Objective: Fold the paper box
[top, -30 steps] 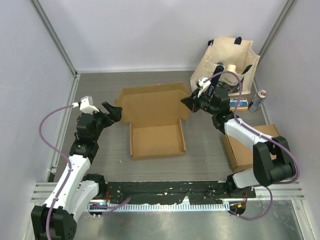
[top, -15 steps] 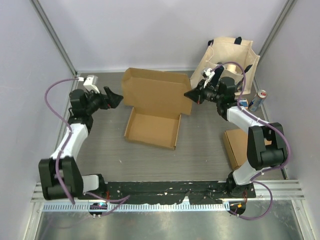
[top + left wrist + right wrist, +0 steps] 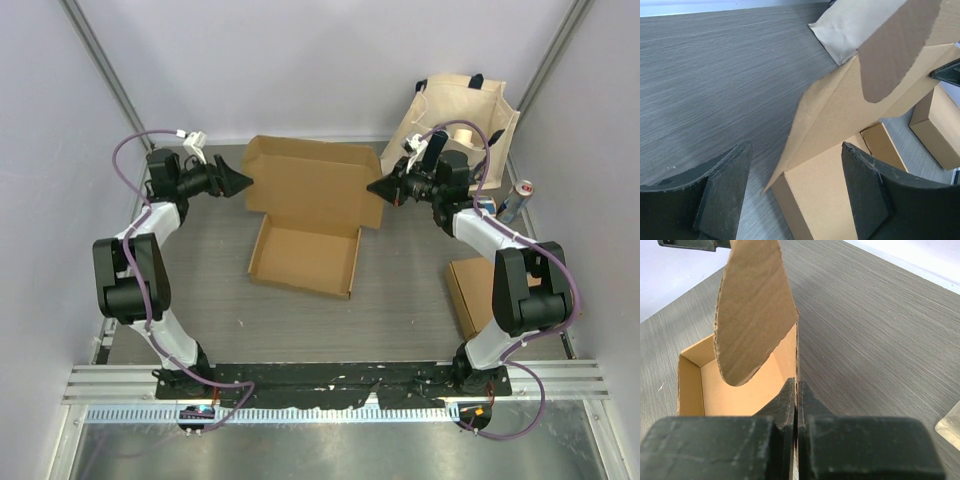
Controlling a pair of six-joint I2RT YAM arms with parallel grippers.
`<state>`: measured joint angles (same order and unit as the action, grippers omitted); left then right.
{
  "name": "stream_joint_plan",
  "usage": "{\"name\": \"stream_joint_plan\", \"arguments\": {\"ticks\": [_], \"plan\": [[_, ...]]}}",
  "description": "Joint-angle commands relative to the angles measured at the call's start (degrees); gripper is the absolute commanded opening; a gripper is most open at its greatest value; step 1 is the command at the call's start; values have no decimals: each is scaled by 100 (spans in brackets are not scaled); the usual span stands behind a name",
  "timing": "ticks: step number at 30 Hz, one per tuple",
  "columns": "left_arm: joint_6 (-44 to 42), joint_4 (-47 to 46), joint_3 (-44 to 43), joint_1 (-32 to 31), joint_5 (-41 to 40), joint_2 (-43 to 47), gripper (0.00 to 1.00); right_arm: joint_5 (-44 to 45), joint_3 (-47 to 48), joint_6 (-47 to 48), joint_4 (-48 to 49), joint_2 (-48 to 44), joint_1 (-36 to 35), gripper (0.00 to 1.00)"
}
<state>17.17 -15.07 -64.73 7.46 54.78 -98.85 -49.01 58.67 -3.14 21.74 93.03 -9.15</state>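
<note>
Grey table (image 3: 400, 300) carries the paper box (image 3: 305, 255) near its far edge, long axis left-to-right, lid (image 3: 310, 190) raised; right gripper (image 3: 373, 187) pinches the lid's right edge, left gripper (image 3: 245, 180) gapes empty beside its left corner.

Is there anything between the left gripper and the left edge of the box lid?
Nothing visible. The left gripper, fingers open, faces the box lid edge directly, with only table surface between them. The right gripper pinches the opposite edge.

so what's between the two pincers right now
The raised cardboard box lid fills the stretch from the left pincer to the right pincer, which pinches its edge. The top view shows it.
</note>
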Motion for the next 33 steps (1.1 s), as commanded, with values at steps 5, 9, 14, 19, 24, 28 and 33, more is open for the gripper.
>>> {"name": "stream_joint_plan", "arguments": {"ticks": [5, 9, 14, 19, 24, 28, 33], "plan": [[252, -831, -452, -69, 235, -222, 55, -73, 346, 23, 103, -4, -8, 1], [173, -761, -663, -140, 225, -302, 50, -47, 399, 76, 6, 13, -8, 1], [-64, -445, -804, -289, 304, -240, 32, 23, 443, 85, -73, 22, -69, 1], [-511, 11, -576, -438, -89, 181, 7, 1325, 478, -204, -187, -144, -429, 1], [-92, -22, 282, -1289, -3952, 1444, 0, 5151, 504, -1353, -556, -602, -1632, 1], [58, -1512, 1216, -2449, -6645, 2001, 0, 7350, 522, -2182, -302, -673, -2441, 1], [734, -2200, 1260, -2531, -7201, 1571, 0, 8617, 470, -2095, 959, -260, -2785, 1]]}}
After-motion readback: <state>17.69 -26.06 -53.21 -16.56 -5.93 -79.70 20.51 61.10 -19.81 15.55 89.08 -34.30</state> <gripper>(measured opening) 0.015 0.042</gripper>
